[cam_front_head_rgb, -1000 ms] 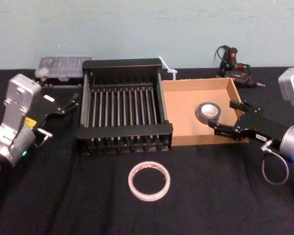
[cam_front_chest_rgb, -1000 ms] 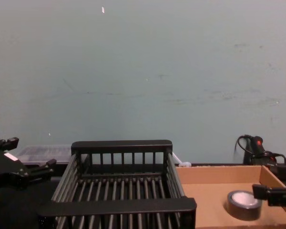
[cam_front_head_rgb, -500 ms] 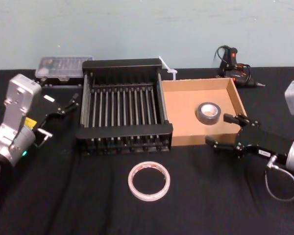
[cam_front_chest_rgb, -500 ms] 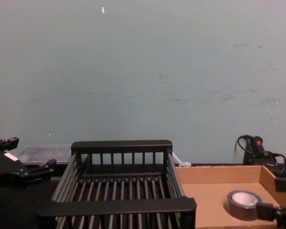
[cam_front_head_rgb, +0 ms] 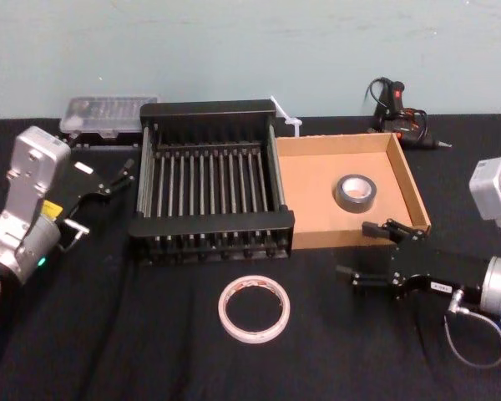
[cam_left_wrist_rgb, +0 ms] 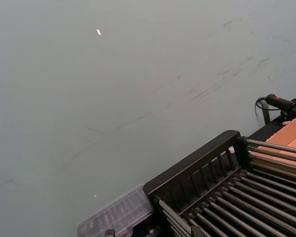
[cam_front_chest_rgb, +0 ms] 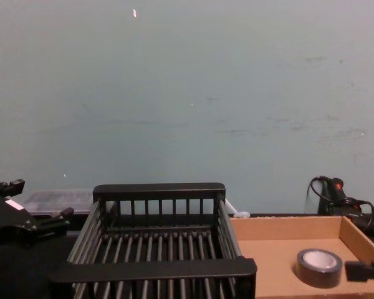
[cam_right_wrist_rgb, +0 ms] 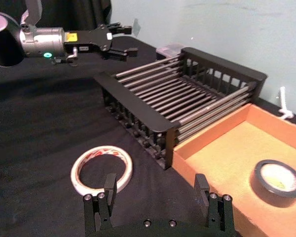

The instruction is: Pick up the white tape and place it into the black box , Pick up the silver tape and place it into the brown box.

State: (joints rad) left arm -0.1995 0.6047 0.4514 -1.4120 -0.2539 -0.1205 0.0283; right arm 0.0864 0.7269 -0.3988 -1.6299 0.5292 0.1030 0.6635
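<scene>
White tape [cam_front_head_rgb: 254, 310] flat on cloth, left of spread right gripper [cam_front_head_rgb: 357, 252] fingers.

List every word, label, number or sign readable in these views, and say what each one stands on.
No text can be read anywhere.
White tape: red print on the inner core, too blurred to read.
Left gripper: a yellow sticker and a white label on its body, both too small to read.
Right gripper: a small white label behind the fingers, illegible.
Silver tape, black box, brown box: no markings visible.
</scene>
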